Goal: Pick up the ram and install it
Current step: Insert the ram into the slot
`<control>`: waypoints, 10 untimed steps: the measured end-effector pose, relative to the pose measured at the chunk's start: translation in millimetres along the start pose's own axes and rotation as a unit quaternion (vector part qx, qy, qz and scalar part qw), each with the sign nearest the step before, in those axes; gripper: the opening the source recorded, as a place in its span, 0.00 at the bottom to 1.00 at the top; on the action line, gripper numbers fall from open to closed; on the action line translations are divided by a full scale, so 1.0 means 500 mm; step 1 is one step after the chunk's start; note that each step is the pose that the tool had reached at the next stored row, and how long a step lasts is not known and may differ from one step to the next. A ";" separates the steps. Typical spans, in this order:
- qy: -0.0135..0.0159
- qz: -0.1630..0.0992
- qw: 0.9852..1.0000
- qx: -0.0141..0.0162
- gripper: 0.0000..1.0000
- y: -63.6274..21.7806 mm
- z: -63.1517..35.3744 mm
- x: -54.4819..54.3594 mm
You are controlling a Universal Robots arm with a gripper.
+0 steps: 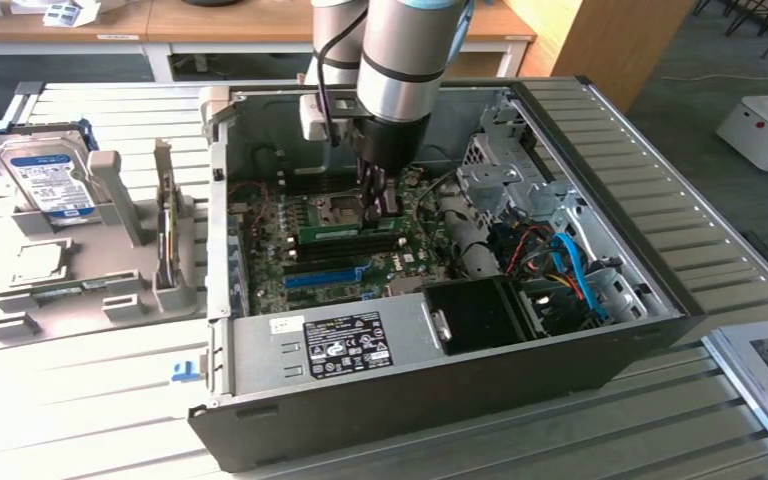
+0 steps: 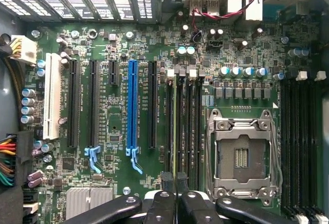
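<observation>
End effector (image 1: 380,205) closed tight inside the open computer case (image 1: 491,390).
One ram (image 1: 329,232) stands in a motherboard (image 1: 411,262) slot just beside the fingertips; contact unclear. One hard drive (image 1: 48,180) sits in the grey rack (image 1: 84,290) on the surface (image 1: 91,400).

there's the ram (image 1: 328,229), a slim, long green stick, down inside the open computer case (image 1: 651,300). it stands on its long edge, upright and level, lined up with the row of dark memory slots (image 1: 344,246) mid-board, just beside the processor socket (image 1: 335,206). its broad face shows in the exterior view, markings too small to read. its end on the exterior view's right sits under the gripper (image 1: 381,212). fully seated or not, can't tell.
</observation>
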State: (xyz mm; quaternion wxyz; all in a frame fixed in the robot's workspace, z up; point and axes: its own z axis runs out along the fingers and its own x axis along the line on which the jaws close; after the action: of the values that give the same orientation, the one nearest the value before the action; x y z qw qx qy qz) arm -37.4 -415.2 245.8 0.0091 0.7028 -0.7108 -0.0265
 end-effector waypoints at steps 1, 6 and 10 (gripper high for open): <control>0.000 0.000 1.000 0.000 0.12 0.000 0.001 0.000; 0.000 0.000 1.000 0.000 0.12 0.000 0.009 0.000; 0.000 0.001 1.000 0.000 0.12 0.001 0.015 0.000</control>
State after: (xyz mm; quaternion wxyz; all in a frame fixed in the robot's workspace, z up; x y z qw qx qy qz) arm -38.1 -415.2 238.3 0.0090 0.7023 -0.7113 -0.0265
